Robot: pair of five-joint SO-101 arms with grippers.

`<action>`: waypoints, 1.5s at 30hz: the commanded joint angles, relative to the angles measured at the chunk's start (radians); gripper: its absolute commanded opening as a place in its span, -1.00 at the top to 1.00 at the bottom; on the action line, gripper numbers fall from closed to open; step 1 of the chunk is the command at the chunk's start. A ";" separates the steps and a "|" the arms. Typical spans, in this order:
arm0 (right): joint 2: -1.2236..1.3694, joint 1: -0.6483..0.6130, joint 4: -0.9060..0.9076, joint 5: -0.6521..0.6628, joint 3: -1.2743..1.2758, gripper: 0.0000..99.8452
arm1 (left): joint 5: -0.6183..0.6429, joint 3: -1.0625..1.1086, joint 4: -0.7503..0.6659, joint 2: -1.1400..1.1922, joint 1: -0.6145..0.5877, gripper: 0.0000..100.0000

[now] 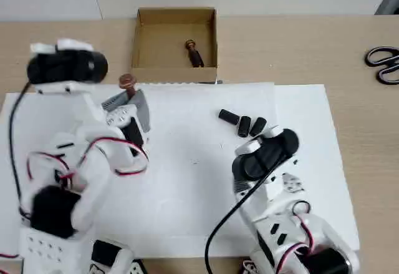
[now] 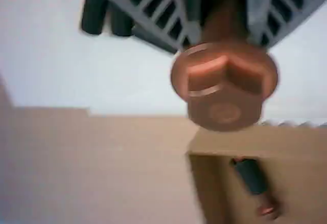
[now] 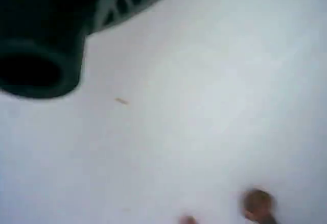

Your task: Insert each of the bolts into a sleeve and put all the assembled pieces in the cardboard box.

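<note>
Left gripper (image 2: 225,15) clamped on copper bolt (image 2: 224,83) just beside cardboard box (image 1: 142,43) holding one assembled piece (image 1: 194,53), right gripper (image 3: 66,15) gripping black sleeve (image 3: 38,66) over white sheet (image 1: 187,180), three loose sleeves (image 1: 243,123) near it

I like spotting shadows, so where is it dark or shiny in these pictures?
High view: even light, only faint shadows on the white paper sheet. Left wrist view: pale glints on the copper-coloured metal bolt's hexagonal head; the brown cardboard box's inner wall is shaded. Right wrist view: the black cylindrical sleeve's mouth looks darkest.
</note>
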 commanded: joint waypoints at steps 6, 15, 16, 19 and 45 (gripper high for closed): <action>-0.018 -0.117 -0.202 -0.083 0.075 1.00 | 0.121 0.387 -0.345 -0.377 0.166 0.99; -0.018 -0.240 -0.206 -0.083 0.078 1.00 | 0.203 0.452 -0.344 -0.499 0.189 0.99; -0.018 -0.254 -0.206 -0.081 0.078 1.00 | 0.215 0.452 -0.344 -0.499 0.189 0.99; -0.018 -0.280 -0.211 -0.081 0.078 1.00 | 0.224 0.453 -0.344 -0.499 0.195 0.99; -0.012 -0.328 -0.254 -0.002 0.078 0.99 | 0.222 0.450 -0.249 -0.499 0.350 0.99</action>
